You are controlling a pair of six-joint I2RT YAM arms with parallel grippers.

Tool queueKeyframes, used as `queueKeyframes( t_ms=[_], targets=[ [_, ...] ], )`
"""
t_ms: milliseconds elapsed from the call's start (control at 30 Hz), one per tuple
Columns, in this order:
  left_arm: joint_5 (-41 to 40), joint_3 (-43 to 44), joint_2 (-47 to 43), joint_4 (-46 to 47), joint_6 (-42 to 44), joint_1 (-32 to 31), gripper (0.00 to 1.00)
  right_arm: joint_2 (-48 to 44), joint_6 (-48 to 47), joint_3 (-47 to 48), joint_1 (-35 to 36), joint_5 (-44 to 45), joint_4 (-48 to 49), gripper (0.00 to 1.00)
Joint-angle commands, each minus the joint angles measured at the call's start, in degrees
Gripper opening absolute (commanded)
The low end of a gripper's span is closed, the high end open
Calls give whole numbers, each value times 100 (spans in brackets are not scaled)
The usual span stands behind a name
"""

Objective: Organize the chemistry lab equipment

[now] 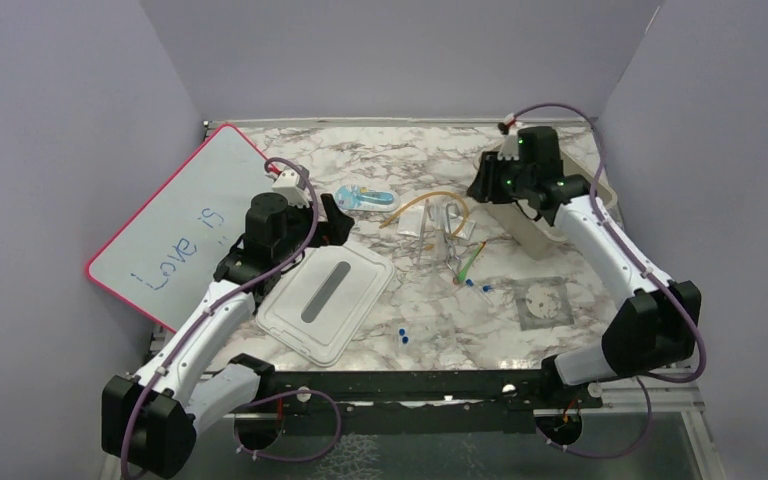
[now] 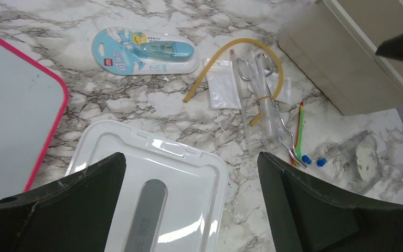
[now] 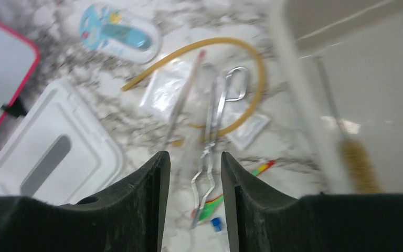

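The equipment lies in a loose pile mid-table: amber tubing (image 1: 415,206), metal forceps (image 1: 453,262), a green stick (image 1: 473,260), clear plastic bags and tubes (image 1: 438,222) and blue-capped vials (image 1: 479,288). My left gripper (image 1: 338,222) is open and empty, left of the pile and over the white lid's far corner. In its wrist view (image 2: 191,199) the tubing (image 2: 231,46), forceps (image 2: 274,107) and green stick (image 2: 299,125) lie ahead. My right gripper (image 1: 480,186) hovers at the pile's right, open and empty (image 3: 193,157), above the forceps (image 3: 215,118), tubing (image 3: 246,50) and green stick (image 3: 210,208).
A beige bin (image 1: 552,222) stands at the right, with a brush (image 3: 358,163) inside. A white lid (image 1: 325,300) lies front left, and a pink-edged whiteboard (image 1: 185,225) leans at the left. A blue blister pack (image 1: 365,198) and a clear round dish (image 1: 543,303) lie nearby. More blue-capped vials (image 1: 401,335) lie near the front.
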Motion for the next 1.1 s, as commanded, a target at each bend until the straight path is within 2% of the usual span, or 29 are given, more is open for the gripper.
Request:
queueKeyframes(
  t_ms=[0,100,200,267,533,800,933,1067],
  targets=[
    [-852,-101,-216,-130,142,-25,99,-445,670,-382,903,72,67,45],
    [-806,-50,-137,-192,143,-8,99,-359,933,-715,1463,461,402,46],
    [-627,-56,-136,-148,152,-8,99,119,1224,-757,1768,1067,498,48],
    [-452,-83,-150,-56,219,-8,99,497,1376,-675,1866,1449,489,49],
    [110,-180,-169,207,222,-8,99,2002,1622,88,1960,1974,210,51],
    [507,-205,-133,353,205,-10,99,2571,1590,353,1979,2169,165,44],
    [583,-215,-113,389,196,-8,99,2707,1466,408,1986,2186,158,37],
    [586,-212,-104,393,193,-8,99,2820,1395,451,1988,2223,149,36]
  ],
)
